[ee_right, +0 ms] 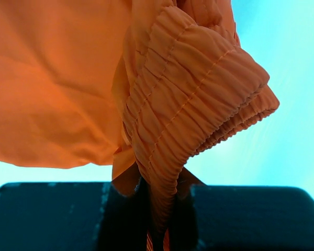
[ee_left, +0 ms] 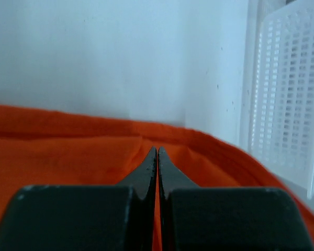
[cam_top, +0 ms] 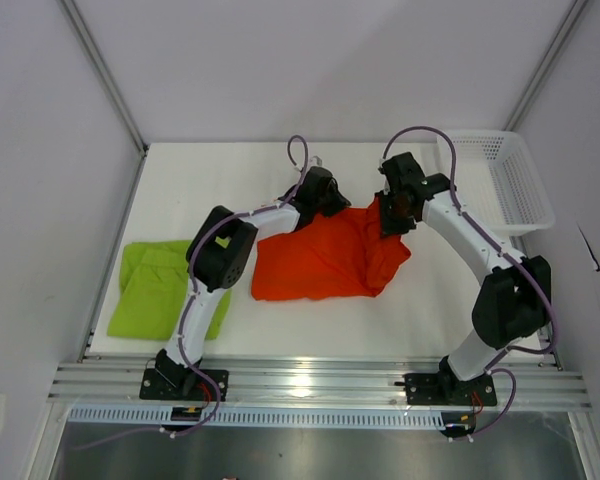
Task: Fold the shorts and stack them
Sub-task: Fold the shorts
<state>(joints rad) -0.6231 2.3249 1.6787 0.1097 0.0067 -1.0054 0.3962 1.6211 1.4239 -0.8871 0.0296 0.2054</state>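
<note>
The orange-red shorts (cam_top: 325, 260) lie crumpled in the middle of the table. My left gripper (cam_top: 330, 200) sits over the middle of their far edge. In the left wrist view its fingers (ee_left: 157, 151) are pressed together with the orange cloth (ee_left: 68, 157) beyond them. My right gripper (cam_top: 392, 222) is at the far right corner. It is shut on the gathered elastic waistband (ee_right: 193, 99), which hangs bunched from the gripper (ee_right: 162, 230). The lime green shorts (cam_top: 160, 285) lie flat at the left, partly behind the left arm.
A white plastic mesh basket (cam_top: 515, 180) stands at the back right of the table and also shows in the left wrist view (ee_left: 288, 104). White walls enclose the table on three sides. The aluminium rail (cam_top: 320, 385) with both arm bases runs along the near edge.
</note>
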